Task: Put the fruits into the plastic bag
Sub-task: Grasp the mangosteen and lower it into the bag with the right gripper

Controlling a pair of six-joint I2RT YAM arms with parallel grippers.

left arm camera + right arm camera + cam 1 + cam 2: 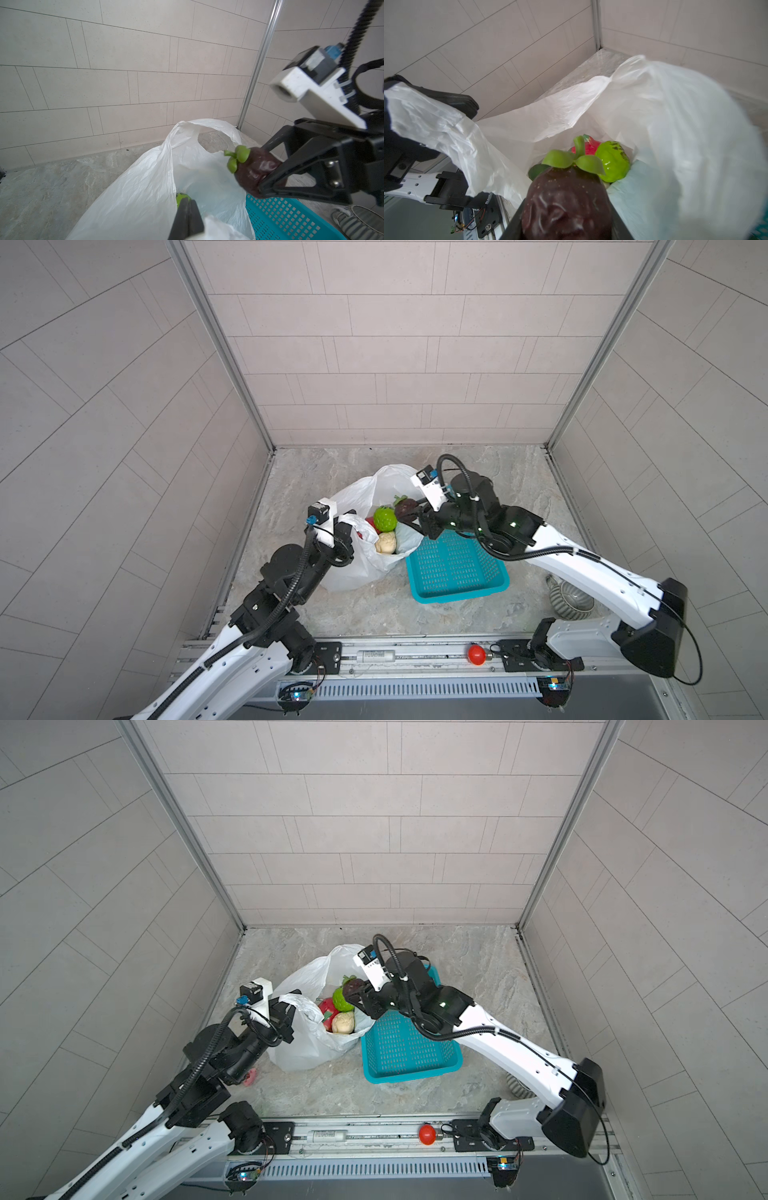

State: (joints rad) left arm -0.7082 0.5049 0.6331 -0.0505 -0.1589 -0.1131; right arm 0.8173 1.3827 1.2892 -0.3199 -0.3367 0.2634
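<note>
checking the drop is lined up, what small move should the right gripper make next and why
Probably lower slightly and open: the right gripper holds the mangosteen above the mouth of the plastic bag, which the left gripper pinches open, green bumpy fruit already inside.

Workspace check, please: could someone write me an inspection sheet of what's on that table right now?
Surface: marbled stone tabletop, no spills seen.
Job's things: white plastic bag open, holding green bumpy fruit, cream knobbly fruit, red fruit; dark purple fruit over its mouth.
Clutter: teal basket beside bag, grey ribbed pot, pink trinket, red ball on front rail.
Hands: left hand shut on bag handle; right hand gripping dark purple fruit.
Cables: black ribbed hose along each arm.
Surroundings: tiled walls on three sides.
</note>
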